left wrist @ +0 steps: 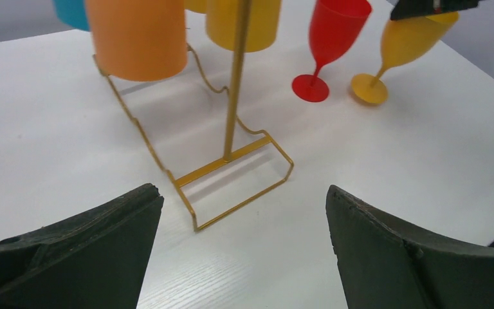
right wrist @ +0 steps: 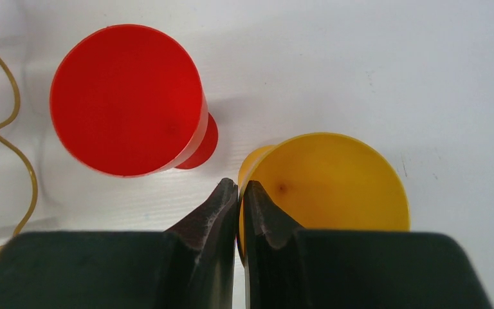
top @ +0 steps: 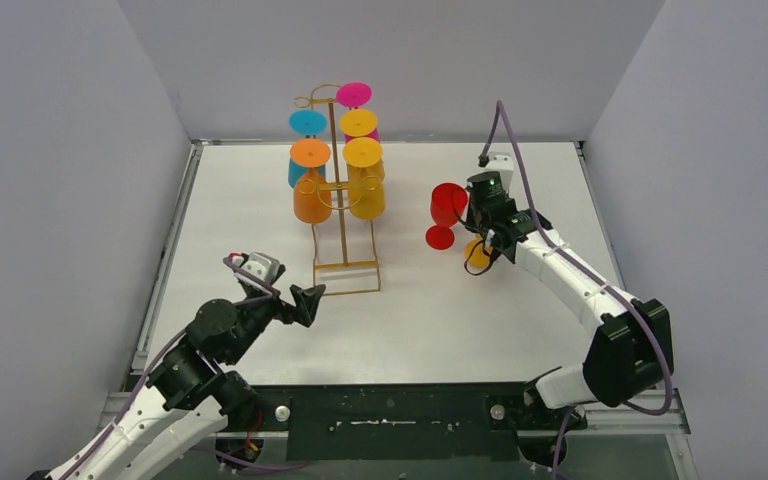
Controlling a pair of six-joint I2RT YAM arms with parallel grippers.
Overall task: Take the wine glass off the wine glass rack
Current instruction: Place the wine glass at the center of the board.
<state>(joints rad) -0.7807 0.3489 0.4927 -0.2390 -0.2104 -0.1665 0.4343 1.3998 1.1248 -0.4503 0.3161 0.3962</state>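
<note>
Right claw (right wrist: pixel 239 193) pinches the rim of the yellow glass (right wrist: pixel 334 187), mostly hidden from above, at 3 o'clock of the rack (top: pixel 342 240), beside a red glass (right wrist: pixel 125 100). Left claw (left wrist: pixel 243 196) gapes wide.

— Where was the rack (left wrist: pixel 235 96)?
— On the table (left wrist: pixel 392 180), just ahead of the left fingers (left wrist: pixel 90 251), hanging glasses (left wrist: pixel 138 38) above its base.
— And the right fingers (right wrist: pixel 212 219)?
— They pinched one glass (right wrist: pixel 325 180) by its rim; another glass (right wrist: pixel 125 100) stood just left of them, both well right of the rack.
</note>
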